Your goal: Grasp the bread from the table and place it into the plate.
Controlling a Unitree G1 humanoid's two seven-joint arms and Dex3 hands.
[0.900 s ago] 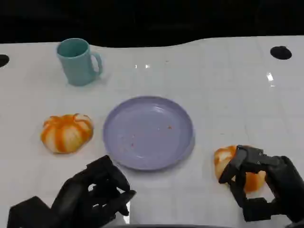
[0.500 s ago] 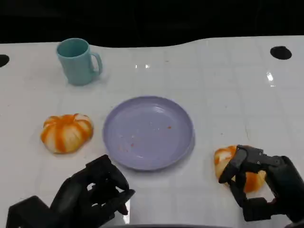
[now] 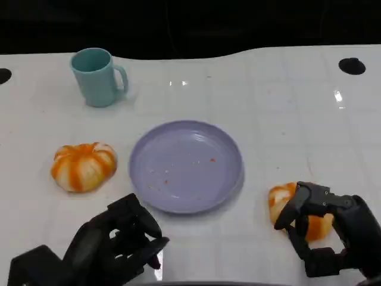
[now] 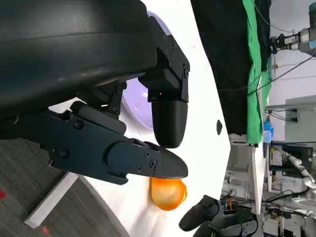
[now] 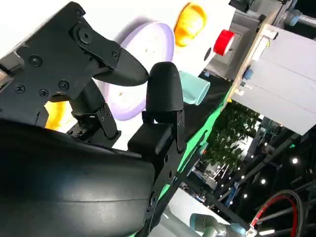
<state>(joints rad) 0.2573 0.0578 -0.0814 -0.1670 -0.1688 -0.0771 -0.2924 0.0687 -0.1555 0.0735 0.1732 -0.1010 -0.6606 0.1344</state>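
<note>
Nearest the robot, the right hand (image 3: 330, 235) sat at the near right of the worktop (image 3: 280, 119), its fingers (image 3: 297, 205) curled in the air above the near and inner side of a bread roll (image 3: 286, 202). They were well clear of the crust, and the roll rested flat on the worktop, so I would not call it gripped. The left hand (image 3: 119, 244) lay at the near left with its fingers curled loosely inward around nothing, clear of everything else.

The roll under the right hand was orange and white, domed and glossy, lying just to the right of the plate (image 3: 186, 165) and apart from its rim. It would likely be light and soft: a firm squeeze would dent it, and the smooth rounded top gives little purchase. The better hold would seem to be low around its widest part, fingers on one flank and thumb on the opposite one, with only enough pressure to carry it.

Further in, the lilac plate lay in the middle, shallow and holding only a few crumbs, so a short lift leftward would reach it. A second, similar bread roll (image 3: 83, 165) rested to the plate's left, well apart from either hand. Farthest back on the left stood a teal mug (image 3: 97, 77), upright, its handle turned to the right.
</note>
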